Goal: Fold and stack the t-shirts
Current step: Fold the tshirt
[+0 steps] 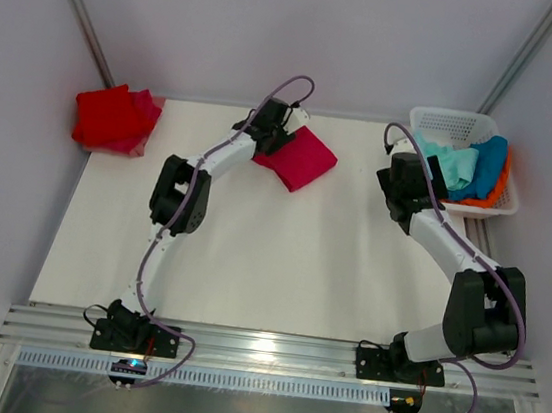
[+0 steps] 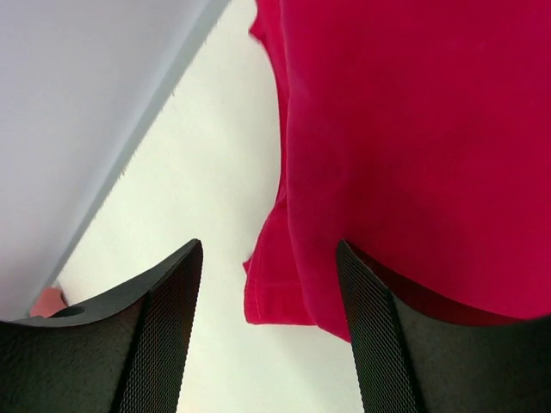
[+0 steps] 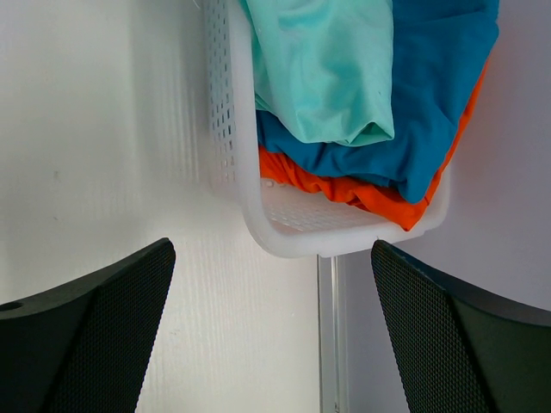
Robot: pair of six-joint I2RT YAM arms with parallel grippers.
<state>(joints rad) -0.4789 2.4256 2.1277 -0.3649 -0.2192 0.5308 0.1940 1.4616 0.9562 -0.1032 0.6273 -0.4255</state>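
At the far left corner of the table (image 1: 269, 266) we saw a red pile (image 1: 114, 118) of folded cloth lying against the wall, with a pinker layer showing at its right edge. It lay well apart from both arms.

Further right, near the table's back edge, lay the crimson-pink t-shirt (image 1: 302, 159), folded into a compact block and turned at an angle. The left pincer (image 1: 265, 130) hovered at the shirt's left end. In the left wrist view its fingers (image 2: 172, 318) stood spread, with bare table and the shirt's hem between them, pinching nothing. The shirt filled the right side of that view.

The right pincer (image 1: 406, 172) hung just beside the white lattice basket (image 1: 438, 118) at the far right of the table. In the right wrist view it was wide apart and empty (image 3: 271, 249), its fingers framing the basket's near corner without touching it.

Three tees lay bunched in the basket: the mint-green t-shirt (image 3: 323, 69) on top, the blue t-shirt (image 3: 430, 95) under and beside it, and the orange t-shirt (image 3: 344, 189) at the bottom, spilling over the rim on the far side.
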